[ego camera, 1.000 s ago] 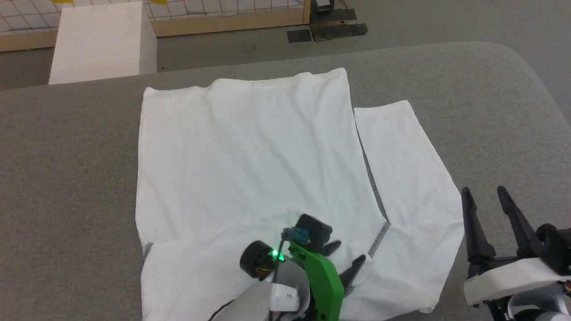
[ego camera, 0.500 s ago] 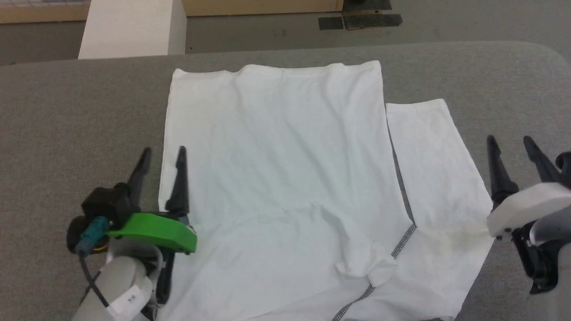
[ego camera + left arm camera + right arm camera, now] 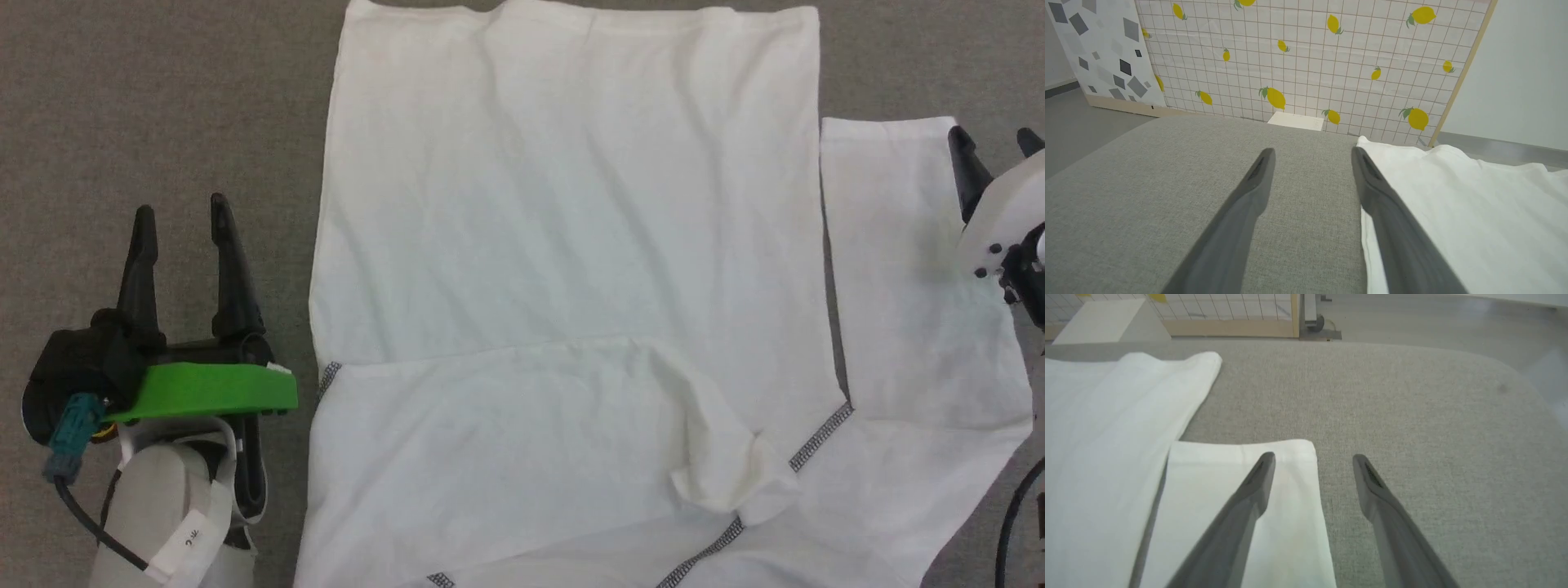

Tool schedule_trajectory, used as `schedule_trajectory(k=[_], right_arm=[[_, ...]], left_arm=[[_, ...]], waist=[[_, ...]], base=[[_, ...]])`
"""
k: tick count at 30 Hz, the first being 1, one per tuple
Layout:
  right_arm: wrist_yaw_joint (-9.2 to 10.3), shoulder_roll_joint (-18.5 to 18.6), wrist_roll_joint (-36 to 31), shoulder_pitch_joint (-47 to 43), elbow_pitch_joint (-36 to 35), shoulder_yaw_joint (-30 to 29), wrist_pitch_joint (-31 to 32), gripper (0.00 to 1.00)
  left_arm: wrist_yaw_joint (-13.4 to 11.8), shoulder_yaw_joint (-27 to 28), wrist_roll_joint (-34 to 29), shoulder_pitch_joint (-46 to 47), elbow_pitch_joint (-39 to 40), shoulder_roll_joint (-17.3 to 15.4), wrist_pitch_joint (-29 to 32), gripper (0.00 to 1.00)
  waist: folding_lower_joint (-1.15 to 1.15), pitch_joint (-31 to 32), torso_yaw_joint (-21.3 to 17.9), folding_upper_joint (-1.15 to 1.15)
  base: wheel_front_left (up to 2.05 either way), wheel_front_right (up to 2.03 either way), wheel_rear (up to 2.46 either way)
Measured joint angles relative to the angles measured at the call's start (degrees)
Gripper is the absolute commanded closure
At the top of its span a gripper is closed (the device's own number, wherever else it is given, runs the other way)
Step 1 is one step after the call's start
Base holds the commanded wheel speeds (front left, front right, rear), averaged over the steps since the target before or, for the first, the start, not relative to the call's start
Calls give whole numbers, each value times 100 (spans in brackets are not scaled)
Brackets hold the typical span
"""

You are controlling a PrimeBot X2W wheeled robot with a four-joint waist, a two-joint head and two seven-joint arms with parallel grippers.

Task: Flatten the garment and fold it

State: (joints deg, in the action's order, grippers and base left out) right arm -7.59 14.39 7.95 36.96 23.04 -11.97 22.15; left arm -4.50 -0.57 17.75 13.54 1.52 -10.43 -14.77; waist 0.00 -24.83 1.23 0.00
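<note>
The white garment (image 3: 563, 220) lies spread on the grey padded surface (image 3: 163, 98), with grey zigzag stitching on its shoulder seams. One sleeve is folded across the lower body and its cuff (image 3: 727, 478) lies crumpled. The other sleeve (image 3: 898, 269) lies straight along the body's right side. My left gripper (image 3: 181, 208) is open over bare surface, just left of the garment's edge (image 3: 1453, 204). My right gripper (image 3: 990, 137) is open at the straight sleeve's outer edge. In the right wrist view this gripper (image 3: 1313, 459) has one finger over the sleeve's cuff (image 3: 1290, 498) and the other over the surface.
Beyond the surface's far edge stands a white box (image 3: 1296, 120), in front of a lemon-patterned grid panel (image 3: 1310, 61). The surface's rounded corner (image 3: 1502, 375) lies to the right of the right gripper, with grey floor past it.
The head camera has tilted down toward the garment. My left gripper has opened, left the folded sleeve and moved off to the garment's left side. My right gripper has moved forward to the straight sleeve's cuff.
</note>
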Motion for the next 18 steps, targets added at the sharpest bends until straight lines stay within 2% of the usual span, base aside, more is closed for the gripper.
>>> schedule_trajectory(k=[4,7,8,9,10,14,18], right_arm=[[0,29,-108,221,421,40,463,0],[1,42,-165,398,445,-21,700,0],[1,55,-179,431,430,-22,762,9],[1,62,-178,441,421,-41,787,66],[1,64,-178,441,409,-56,810,100],[-1,2,-209,301,314,-198,702,100],[-1,101,-537,-226,49,-513,346,100]], left_arm=[[167,222,-183,1,48,234,0,0],[297,370,-266,-1,51,335,-1,0],[335,403,-279,0,45,360,-1,0],[361,427,-292,-1,36,381,0,0],[401,468,-319,-4,23,410,0,0],[480,627,-409,-62,-35,504,-1,0],[609,681,-520,-213,-125,547,-1,0]], waist=[[0,-290,118,0],[0,-428,191,0],[0,-452,218,0],[0,-460,236,0],[0,-449,250,0],[0,-334,253,0],[0,-92,217,0]], base=[[0,0,0],[0,0,0],[0,0,0],[0,0,0],[0,0,0],[0,0,0],[0,0,0]])
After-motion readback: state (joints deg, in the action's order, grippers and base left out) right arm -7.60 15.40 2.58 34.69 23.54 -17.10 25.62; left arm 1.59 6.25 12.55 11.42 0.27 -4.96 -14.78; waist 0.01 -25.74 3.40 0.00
